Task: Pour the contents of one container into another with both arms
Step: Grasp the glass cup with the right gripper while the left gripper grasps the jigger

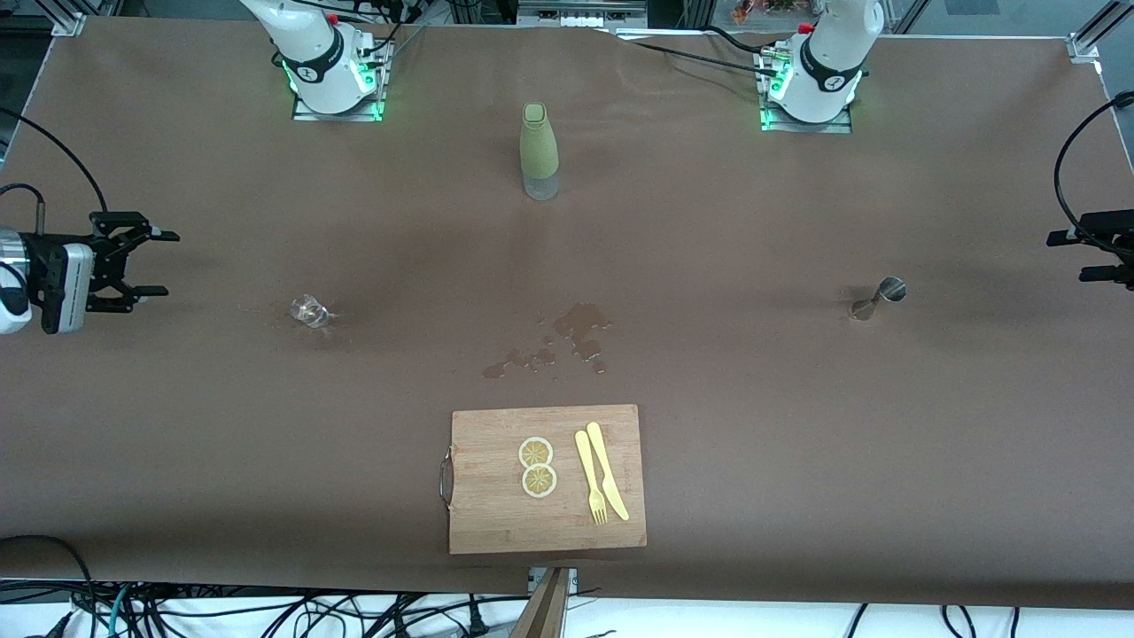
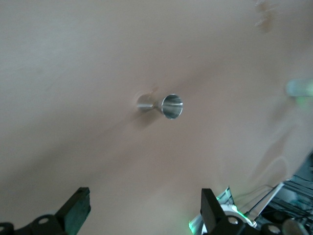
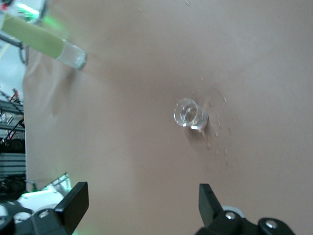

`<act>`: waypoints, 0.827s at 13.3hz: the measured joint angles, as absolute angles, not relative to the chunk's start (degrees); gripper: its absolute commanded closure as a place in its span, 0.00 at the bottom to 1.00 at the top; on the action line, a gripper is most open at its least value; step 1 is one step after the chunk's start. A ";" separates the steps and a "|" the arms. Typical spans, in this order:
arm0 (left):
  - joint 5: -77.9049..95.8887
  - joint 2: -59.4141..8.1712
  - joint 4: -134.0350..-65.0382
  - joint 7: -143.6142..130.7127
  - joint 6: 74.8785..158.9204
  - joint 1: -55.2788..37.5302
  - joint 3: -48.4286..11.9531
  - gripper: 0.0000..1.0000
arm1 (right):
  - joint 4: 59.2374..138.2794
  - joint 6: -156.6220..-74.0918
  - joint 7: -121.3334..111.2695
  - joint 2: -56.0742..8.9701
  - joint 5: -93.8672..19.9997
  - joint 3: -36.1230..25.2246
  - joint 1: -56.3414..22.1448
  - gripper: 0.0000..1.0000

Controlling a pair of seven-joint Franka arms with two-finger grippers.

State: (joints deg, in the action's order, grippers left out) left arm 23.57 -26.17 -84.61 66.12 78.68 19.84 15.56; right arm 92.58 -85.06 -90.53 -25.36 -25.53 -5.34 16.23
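Table surface in the front view is covered with brown cloth. The jigger stands on the cloth toward the left arm's end of the table, and the shot glass stands toward the right arm's end, the two well apart. Small wet spots lie on the cloth just beside the shot glass. A patch of spilled liquid darkens the cloth between the two containers. An olive-green bottle with a clear base stands upright between the two arm bases, farther from the front camera than the spill. A wooden cutting board lies nearer to the front camera than the spill and carries two lemon slices, a yellow fork and a yellow knife. The right gripper hangs over the cloth at the right arm's end of the table, fingers spread and empty. The left gripper sits at the edge of the view at the left arm's end, only partly visible.

Left wrist view: the left gripper has its fingers spread wide, holding nothing. The jigger is well apart from the fingertips, one open cone turned toward the camera.

Right wrist view: the right gripper is released and empty. The shot glass stands clear of the fingers, droplets scattered beside it. The bottle appears at one corner
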 measured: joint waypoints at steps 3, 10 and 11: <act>36.99 -32.89 -90.52 85.96 78.63 23.41 18.81 0.00 | 92.67 -87.29 -107.74 -32.02 -33.54 -5.36 18.18 0.00; 56.89 -47.11 -93.83 129.67 74.11 25.60 18.72 0.00 | 93.05 -90.96 -135.87 -45.98 -50.16 -5.17 18.38 0.00; 58.88 -49.23 -93.85 134.74 73.52 25.62 18.72 0.00 | 93.40 -90.89 -138.10 -47.32 -51.65 -5.12 18.37 0.00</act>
State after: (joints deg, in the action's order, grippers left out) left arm 58.88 -49.23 -93.85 134.74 73.52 25.62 18.72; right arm 93.40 -90.89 -138.10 -47.32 -51.65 -5.12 18.37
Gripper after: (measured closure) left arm 0.000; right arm 0.000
